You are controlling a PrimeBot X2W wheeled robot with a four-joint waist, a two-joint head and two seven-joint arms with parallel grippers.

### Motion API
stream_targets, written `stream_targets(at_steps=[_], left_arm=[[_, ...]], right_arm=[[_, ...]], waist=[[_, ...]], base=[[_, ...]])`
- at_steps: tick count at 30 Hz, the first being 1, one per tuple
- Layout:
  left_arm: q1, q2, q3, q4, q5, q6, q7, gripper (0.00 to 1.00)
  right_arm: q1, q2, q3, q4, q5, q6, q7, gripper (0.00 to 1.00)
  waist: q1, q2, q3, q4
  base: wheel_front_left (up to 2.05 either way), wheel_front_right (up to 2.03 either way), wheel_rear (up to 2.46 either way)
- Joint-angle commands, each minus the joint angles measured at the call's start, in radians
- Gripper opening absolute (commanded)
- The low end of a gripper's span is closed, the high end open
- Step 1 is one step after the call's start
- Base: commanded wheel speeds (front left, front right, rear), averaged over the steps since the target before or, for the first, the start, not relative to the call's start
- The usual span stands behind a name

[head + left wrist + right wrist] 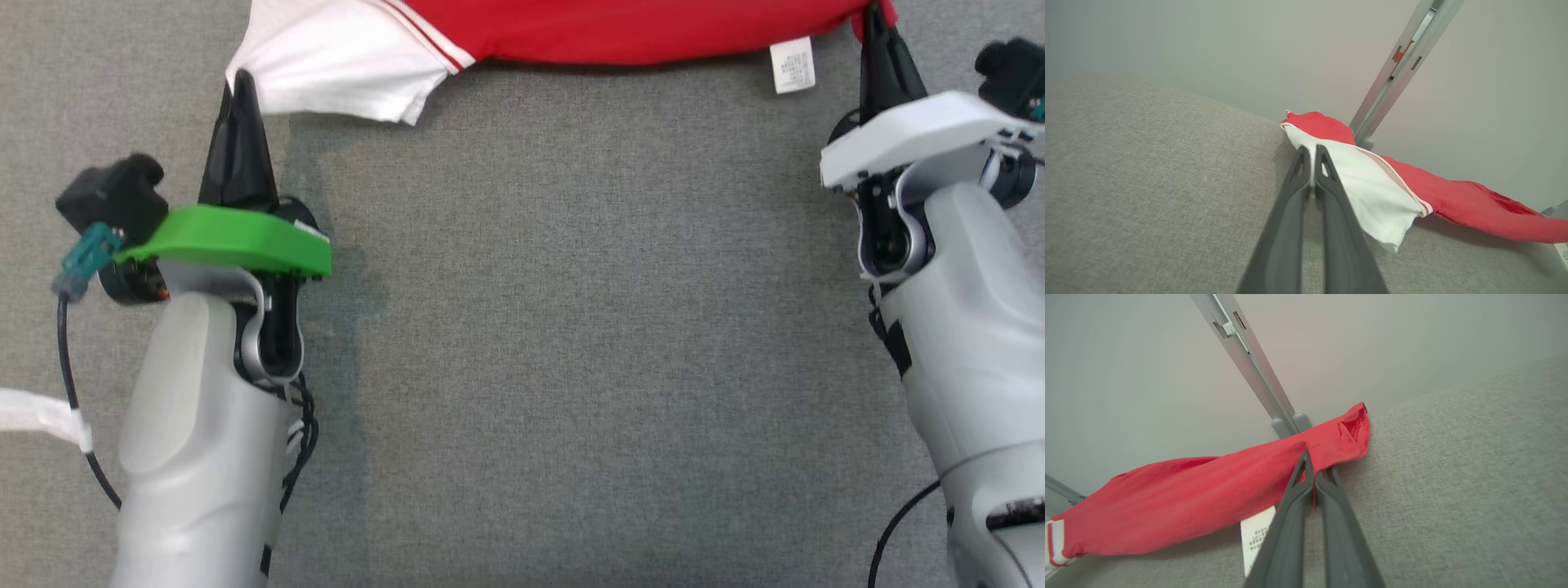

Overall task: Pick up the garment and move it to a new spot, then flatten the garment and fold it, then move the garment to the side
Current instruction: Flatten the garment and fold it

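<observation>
Over the left side of the grey table (571,327): pinches the edge of the white sleeve (343,57) with the left gripper (242,79), fingers pressed fully together on the cloth. Holds the garment (612,33) lifted along the table's far edge, stretched as a red band and sagging a little toward the table in the middle. Carries a white label (792,65) dangling from the lower edge, toward the table's right side. Over the table's right side: clamps the red corner with the right gripper (873,18), fingers likewise closed tight with cloth caught between them. Backs onto a metal post (1396,69) rising beyond the table's far edge.

Judging from this: lifted and held taut, so probably mid-way through the move to a new spot. Not yet laid flat on the table, not yet folded, not yet put to the side.
</observation>
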Motion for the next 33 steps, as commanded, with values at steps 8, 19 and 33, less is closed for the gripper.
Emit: stream_targets(at_steps=[8, 19, 33], left_arm=[[0.301, 0.003, 0.024, -0.165, 0.008, -0.001, -0.005, 0.00], [0.741, 0.013, -0.015, -0.466, -0.001, 0.090, 0.074, 0.00], [0.990, 0.048, -0.048, -0.690, 0.007, 0.181, 0.230, 0.00]], right_arm=[[0.355, -0.009, -0.010, -0.265, 0.081, -0.001, -0.003, 0.00], [0.836, 0.006, -0.081, -0.532, 0.106, -0.001, 0.005, 0.00], [1.106, 0.079, -0.159, -0.699, 0.066, -0.001, 0.175, 0.00]], waist=[[-0.0001, 0.0000, -0.212, -0.009], [-0.0001, 0.0000, -0.447, 0.009], [-0.0001, 0.0000, -0.477, -0.001]], base=[[0.00, 0.00, 0.00], [0.00, 0.00, 0.00], [0.00, 0.00, 0.00]])
